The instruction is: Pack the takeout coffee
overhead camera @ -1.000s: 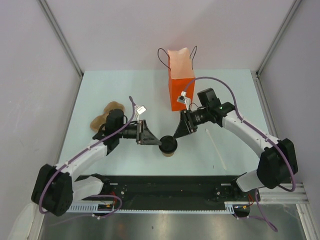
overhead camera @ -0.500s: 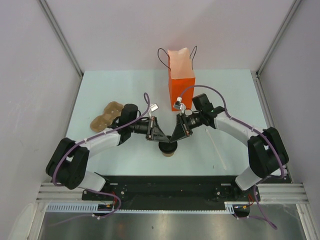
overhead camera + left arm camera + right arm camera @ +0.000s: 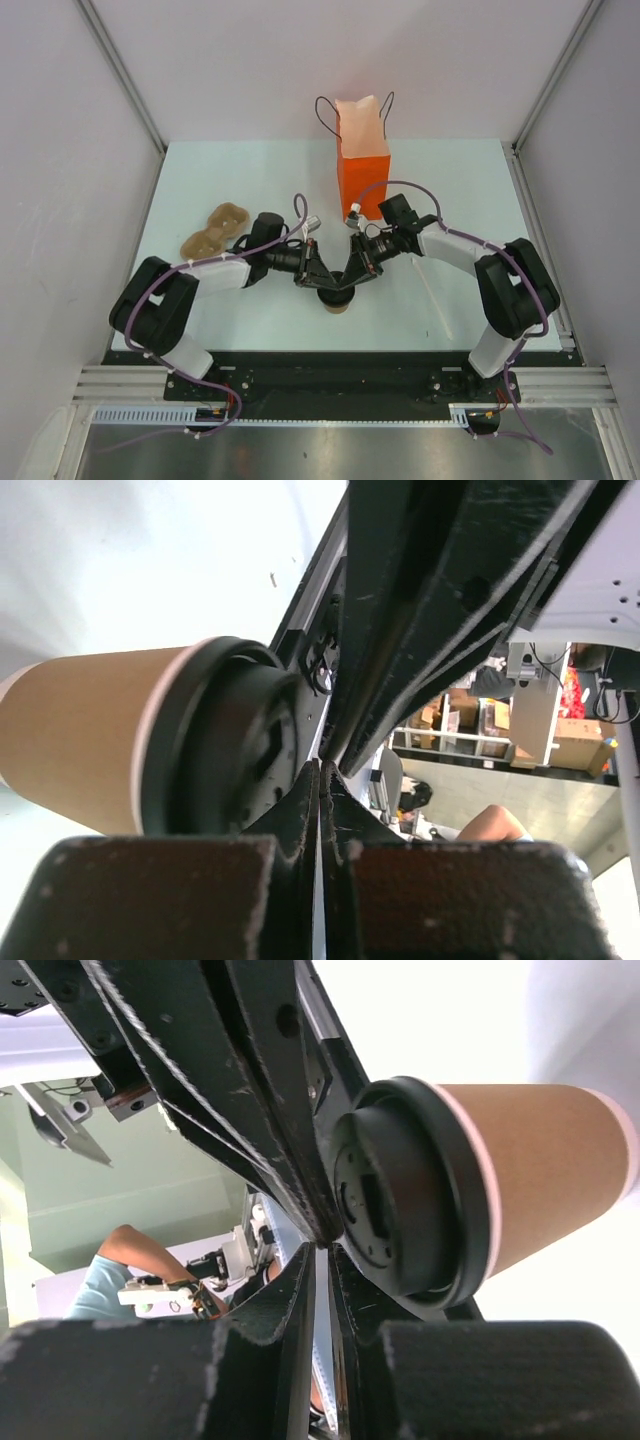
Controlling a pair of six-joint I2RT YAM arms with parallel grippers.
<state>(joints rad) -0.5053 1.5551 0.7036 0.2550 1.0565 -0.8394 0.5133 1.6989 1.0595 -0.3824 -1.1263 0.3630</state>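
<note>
The takeout coffee (image 3: 338, 298) stands upright on the surface (image 3: 250, 180) near its front edge, lid (image 3: 400, 1195) on, just where it stood a second ago. It is well short of the orange bag (image 3: 362, 170) behind it. What has changed is around it: both arms have swung inward, and their tips now meet just over the lid. Your left claw (image 3: 325, 281), gaping a second ago, is clenched on nothing, its fingers pressed flat together beside the lid. Your right claw (image 3: 348, 281) has narrowed to a sliver of gap, and I see nothing in it. Neither one grips the cup, so I'd judge you're seating the lid, and the lift into the bag is not yet begun.
</note>
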